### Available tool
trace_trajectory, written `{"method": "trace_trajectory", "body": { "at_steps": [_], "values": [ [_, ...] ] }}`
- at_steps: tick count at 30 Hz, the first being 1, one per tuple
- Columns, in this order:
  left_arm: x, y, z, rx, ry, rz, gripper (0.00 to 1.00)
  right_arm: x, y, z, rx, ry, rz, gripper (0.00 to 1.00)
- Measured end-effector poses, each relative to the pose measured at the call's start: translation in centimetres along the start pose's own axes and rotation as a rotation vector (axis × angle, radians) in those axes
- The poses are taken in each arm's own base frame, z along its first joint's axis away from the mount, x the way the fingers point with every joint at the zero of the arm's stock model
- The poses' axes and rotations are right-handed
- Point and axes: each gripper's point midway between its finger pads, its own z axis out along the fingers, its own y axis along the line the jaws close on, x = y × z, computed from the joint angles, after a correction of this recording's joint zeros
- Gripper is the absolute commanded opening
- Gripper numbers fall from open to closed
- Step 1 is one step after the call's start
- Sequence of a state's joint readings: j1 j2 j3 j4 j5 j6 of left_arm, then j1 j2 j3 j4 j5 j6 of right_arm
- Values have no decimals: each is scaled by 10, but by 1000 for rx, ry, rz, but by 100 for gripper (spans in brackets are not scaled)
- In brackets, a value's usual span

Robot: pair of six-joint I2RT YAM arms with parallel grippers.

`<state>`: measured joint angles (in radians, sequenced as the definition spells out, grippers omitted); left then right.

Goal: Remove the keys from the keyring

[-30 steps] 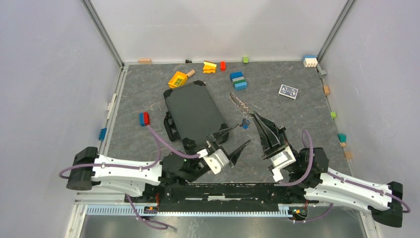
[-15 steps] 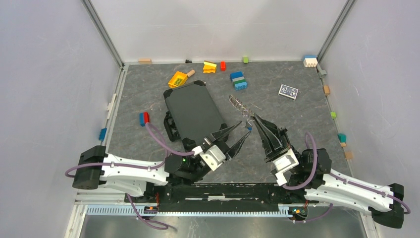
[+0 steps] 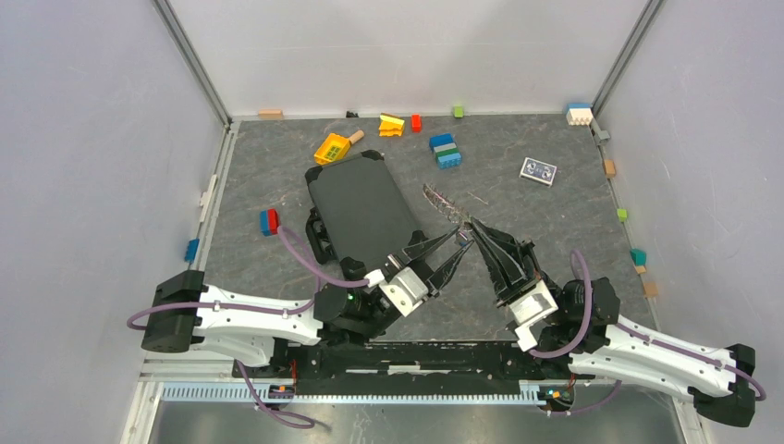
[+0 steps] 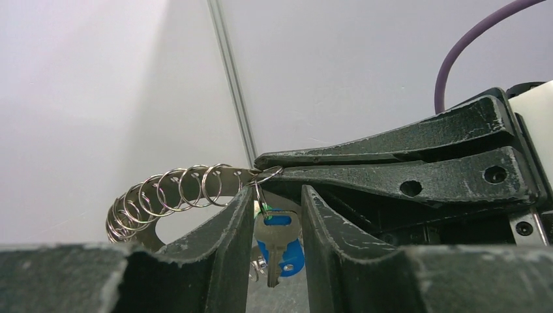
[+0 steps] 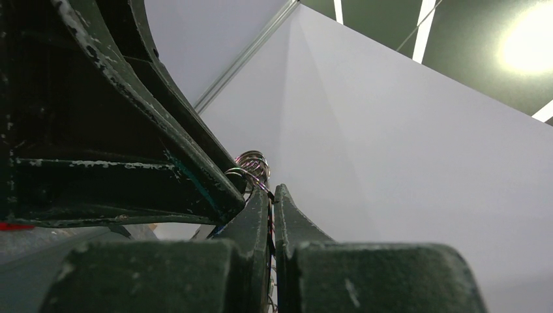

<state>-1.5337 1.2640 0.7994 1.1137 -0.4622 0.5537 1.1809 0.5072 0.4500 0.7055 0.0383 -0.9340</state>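
The keyring [image 4: 171, 192] is a curved metal band strung with several small wire rings, held up in the air; it also shows in the top view [image 3: 444, 203]. A metal key [image 4: 277, 240] hangs from its end ring, with a blue-headed key [image 4: 293, 255] and a bit of green tag behind it. My right gripper [image 3: 474, 225] is shut on the end of the keyring, as the right wrist view [image 5: 271, 194] shows. My left gripper [image 4: 277, 212] is open, its fingers on either side of the hanging metal key, not touching it. In the top view it [image 3: 461, 240] sits just left of the right gripper.
A black case [image 3: 361, 208] lies left of the grippers, close behind the left arm. Toy bricks [image 3: 446, 150] and a yellow block [image 3: 331, 148] lie along the back. A small card [image 3: 538, 170] is at the back right, a red-blue brick [image 3: 269, 221] at the left.
My left gripper has moved up and right until its open fingers flank the hanging key. My right gripper has shifted slightly, still holding the keyring up.
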Motion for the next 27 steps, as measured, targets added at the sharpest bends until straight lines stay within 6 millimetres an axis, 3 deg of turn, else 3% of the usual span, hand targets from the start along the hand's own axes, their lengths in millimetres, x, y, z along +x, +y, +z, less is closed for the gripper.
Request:
{"method": "trace_trajectory", "body": {
  "at_steps": [4, 11, 16, 27],
  "values": [
    [2, 1, 1, -13, 8, 0, 36, -1, 1, 0, -6, -6, 5, 0],
    [11, 1, 2, -32, 35, 8, 43, 0, 4, -1, -18, -2, 10, 0],
    [11, 1, 4, -33, 41, 9, 36, -2, 2, -2, -14, -9, 13, 0],
    [12, -1, 4, -30, 47, 0, 35, -7, 2, -3, -23, -31, 22, 0]
  ]
}}
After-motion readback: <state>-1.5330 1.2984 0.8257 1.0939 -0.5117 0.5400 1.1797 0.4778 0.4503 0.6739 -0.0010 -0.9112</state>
